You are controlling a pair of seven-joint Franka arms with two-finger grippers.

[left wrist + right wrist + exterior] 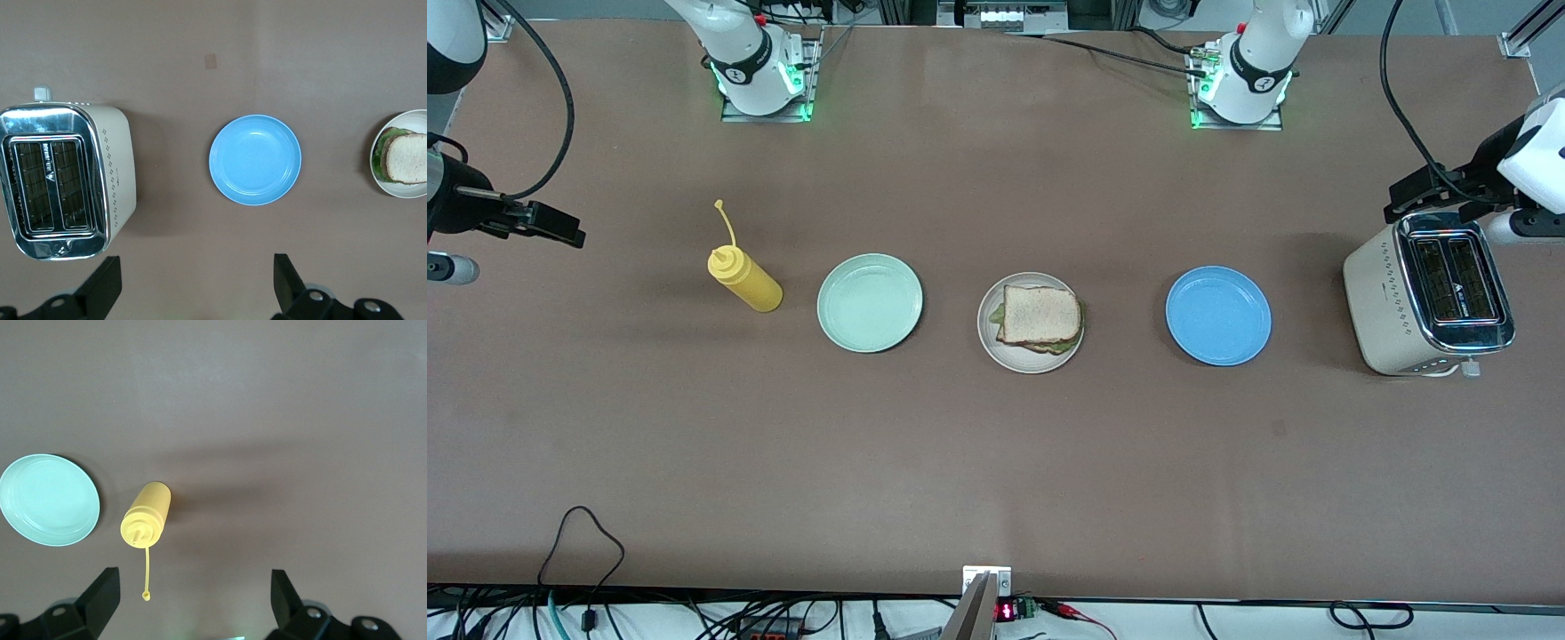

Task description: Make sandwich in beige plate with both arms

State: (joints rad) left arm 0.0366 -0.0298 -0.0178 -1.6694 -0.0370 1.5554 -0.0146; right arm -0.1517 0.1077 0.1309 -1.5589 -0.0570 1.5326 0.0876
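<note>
The sandwich (pixel 1039 313), two slices of light brown bread with green lettuce showing at the edges, lies on the beige plate (pixel 989 342) at the middle of the table. The left wrist view catches the sandwich (pixel 405 159) and the plate's rim (pixel 400 193) at its edge. My left gripper (pixel 1405 200) hangs open and empty over the table's left-arm end, by the toaster; its fingers (pixel 107 283) stand wide apart around the gripper's middle (pixel 197 283). My right gripper (pixel 560 229) hangs open and empty (pixel 193 597) over the right arm's end.
A blue plate (pixel 1217 316) (pixel 255 160) lies between the sandwich and a cream toaster (pixel 1427 298) (pixel 63 180). A mint-green plate (pixel 869 302) (pixel 49 500) and a yellow squeeze bottle (pixel 744 277) (pixel 147 515) lie toward the right arm's end.
</note>
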